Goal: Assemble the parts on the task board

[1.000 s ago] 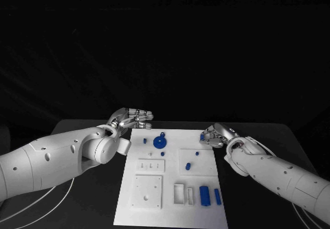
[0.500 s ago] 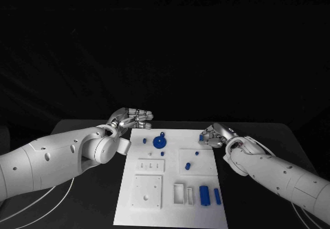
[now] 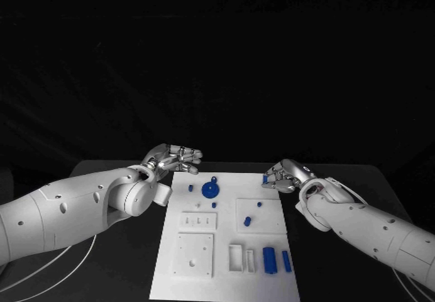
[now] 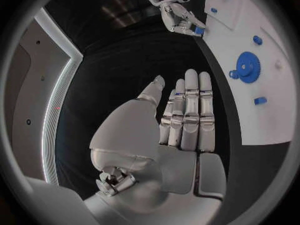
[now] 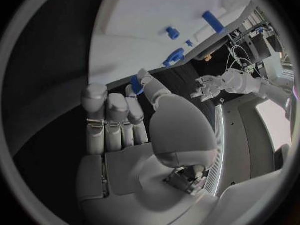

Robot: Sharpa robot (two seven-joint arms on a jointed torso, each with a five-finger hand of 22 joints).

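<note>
Head view showed the right hand (image 3: 283,176) pinching a small blue part (image 3: 266,180) at the task board (image 3: 227,264) far right corner, left hand (image 3: 174,157) empty, fingers apart, over the counter (image 3: 109,264); next likely seating that part.

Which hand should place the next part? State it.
Right. The right hand already pinches a small blue part at the task board's far right corner; the left hand hovers off-board, holding nothing.
</note>
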